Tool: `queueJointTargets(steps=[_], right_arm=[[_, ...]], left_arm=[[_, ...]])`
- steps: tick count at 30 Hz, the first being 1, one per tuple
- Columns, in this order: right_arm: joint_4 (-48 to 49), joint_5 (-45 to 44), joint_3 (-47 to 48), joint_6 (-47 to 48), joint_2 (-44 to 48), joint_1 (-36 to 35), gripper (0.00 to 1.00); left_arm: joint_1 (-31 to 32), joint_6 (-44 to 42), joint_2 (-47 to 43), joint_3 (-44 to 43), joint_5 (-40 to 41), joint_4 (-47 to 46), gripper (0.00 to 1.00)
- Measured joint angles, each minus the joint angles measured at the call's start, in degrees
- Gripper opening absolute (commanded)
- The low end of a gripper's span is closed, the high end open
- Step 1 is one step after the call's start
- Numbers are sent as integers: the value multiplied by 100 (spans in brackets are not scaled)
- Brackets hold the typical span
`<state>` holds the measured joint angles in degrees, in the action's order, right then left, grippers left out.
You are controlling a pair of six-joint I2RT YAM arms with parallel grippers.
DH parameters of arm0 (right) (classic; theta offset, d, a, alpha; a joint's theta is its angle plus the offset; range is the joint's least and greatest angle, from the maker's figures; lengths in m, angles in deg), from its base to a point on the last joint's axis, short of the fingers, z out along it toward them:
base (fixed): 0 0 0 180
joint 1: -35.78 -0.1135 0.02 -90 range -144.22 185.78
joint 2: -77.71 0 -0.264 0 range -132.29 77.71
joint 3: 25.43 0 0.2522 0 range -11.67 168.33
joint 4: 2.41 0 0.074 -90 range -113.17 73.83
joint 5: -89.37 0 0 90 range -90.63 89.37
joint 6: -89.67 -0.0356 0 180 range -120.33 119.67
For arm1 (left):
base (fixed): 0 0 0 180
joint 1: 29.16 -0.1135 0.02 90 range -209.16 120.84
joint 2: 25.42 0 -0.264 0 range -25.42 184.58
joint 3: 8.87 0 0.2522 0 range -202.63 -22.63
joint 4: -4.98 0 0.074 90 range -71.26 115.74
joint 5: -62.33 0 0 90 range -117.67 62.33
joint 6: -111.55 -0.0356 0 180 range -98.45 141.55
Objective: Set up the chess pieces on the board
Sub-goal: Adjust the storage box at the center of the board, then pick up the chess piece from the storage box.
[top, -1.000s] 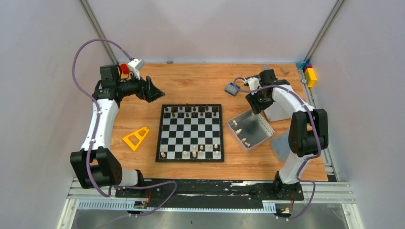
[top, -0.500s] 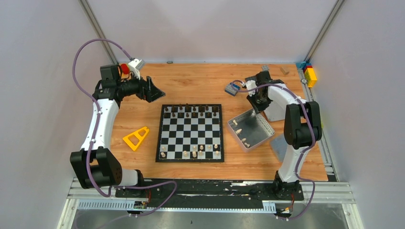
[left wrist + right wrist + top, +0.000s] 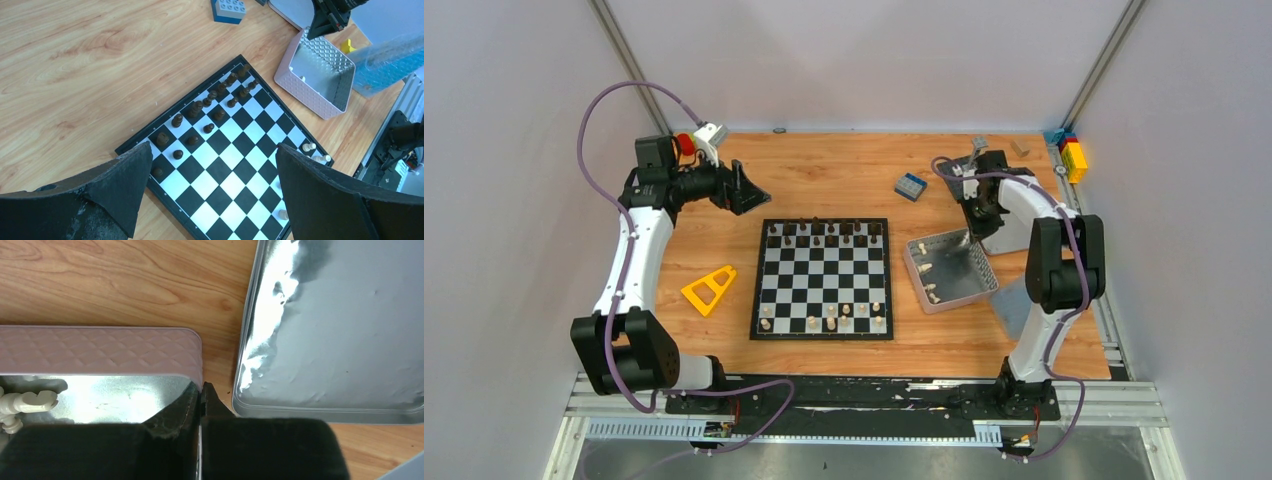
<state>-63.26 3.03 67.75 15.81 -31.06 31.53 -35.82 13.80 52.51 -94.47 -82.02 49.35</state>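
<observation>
The board [image 3: 822, 285] lies mid-table, also seen in the left wrist view [image 3: 235, 165]. Dark chess pieces [image 3: 824, 232] fill its two far rows, and pale ones [image 3: 829, 318] stand on its near rows. More pale pieces [image 3: 932, 293] lie in the silver tin [image 3: 969, 275] right of the board. My right gripper [image 3: 977, 228] [image 3: 201, 386] is shut on the tin's wall [image 3: 100, 350] at a far corner, one finger inside and one outside. A pale piece [image 3: 27, 401] rests inside. My left gripper [image 3: 749, 195] [image 3: 211, 147] hovers open above the board's far left corner, holding nothing.
The tin's lid [image 3: 340, 330] lies flat just right of the tin. A blue brick [image 3: 910, 186] sits behind the board, and a yellow triangular frame [image 3: 709, 289] to its left. Coloured bricks [image 3: 1072, 155] are stacked at the back right corner. A bluish plastic wrap [image 3: 1014, 305] lies near the tin.
My right gripper has swung right and closed on the tin's far corner wall. The tin has turned slightly. The left arm has not moved.
</observation>
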Motion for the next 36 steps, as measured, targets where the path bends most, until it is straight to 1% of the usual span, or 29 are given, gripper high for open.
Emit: queueJointTargets(steps=[2, 8, 9, 10, 13, 16, 19, 22, 25, 30, 33, 36], right_arm=[[-11, 52, -37, -127, 24, 68, 5], [-140, 160, -264, -374, 201, 173, 21], [-199, 166, -306, -391, 243, 179, 24], [-264, 170, -354, -404, 297, 181, 30], [-358, 188, -407, -413, 470, 181, 35], [-380, 254, -470, -352, 769, 181, 38], [-385, 409, -527, -160, 1163, 168, 38], [-389, 706, -557, 157, 1530, 94, 38], [-317, 1036, -654, 658, 1773, -127, 37], [-210, 1631, -984, 1582, 1790, -553, 38], [-142, 1845, -1036, 2090, 1641, -608, 39], [0, 1937, -1036, 2557, 1386, -643, 44]], left_arm=[[17, 2, 11, 0, 0, -2, 100], [44, 20, 76, 0, 2, -2, 100], [48, 20, 87, 0, 2, -2, 100], [55, 20, 94, 0, 4, -2, 100], [59, 17, 105, 0, 4, -2, 100], [59, 17, 105, 0, 9, 0, 100], [59, 15, 105, 0, 28, 0, 100], [59, 13, 105, 0, 42, 0, 100], [59, 0, 105, 0, 46, 2, 100], [59, -31, 105, 7, 44, -7, 100], [59, -92, 103, 44, 37, -17, 100], [61, -247, 103, 59, 22, 15, 100]])
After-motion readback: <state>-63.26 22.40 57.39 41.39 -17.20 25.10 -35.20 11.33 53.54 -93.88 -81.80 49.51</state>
